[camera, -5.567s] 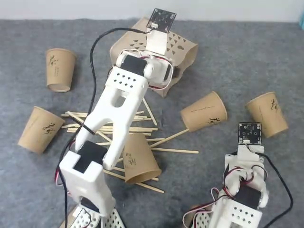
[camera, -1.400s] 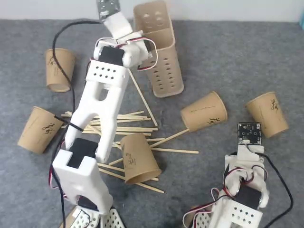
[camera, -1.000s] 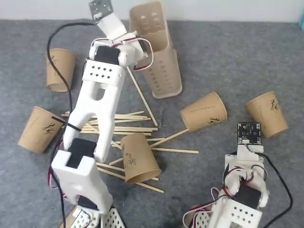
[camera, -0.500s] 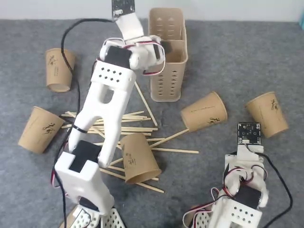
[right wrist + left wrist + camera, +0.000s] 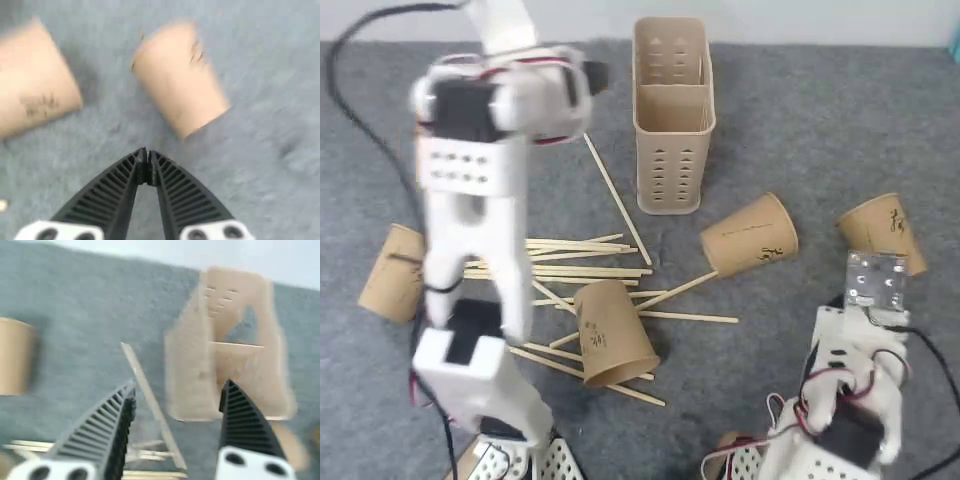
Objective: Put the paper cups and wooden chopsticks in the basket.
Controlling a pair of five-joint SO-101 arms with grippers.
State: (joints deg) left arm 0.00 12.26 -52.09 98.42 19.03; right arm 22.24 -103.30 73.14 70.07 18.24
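Observation:
The tan perforated basket [image 5: 670, 120] stands upright at the back of the grey mat, and it is seen again as the basket [image 5: 235, 340]. My left gripper [image 5: 180, 386] is open and empty, raised above the mat to the left of the basket. A long chopstick [image 5: 612, 195] lies between them. More wooden chopsticks [image 5: 570, 268] are strewn mid-mat around a tipped paper cup [image 5: 612, 330]. Other cups lie at the left [image 5: 390, 272], centre right [image 5: 750, 235] and far right [image 5: 880, 232]. My right gripper [image 5: 145, 154] is shut and empty, short of two cups [image 5: 180, 75] [image 5: 35, 95].
The left arm [image 5: 480, 200] rises tall over the left half of the mat. The right arm [image 5: 850, 380] sits at the front right corner. Bare mat lies right of the basket and along the front middle.
The basket went from lying tilted to standing upright. My left gripper has let go of its rim and swung up and to the left. The right arm has shifted slightly.

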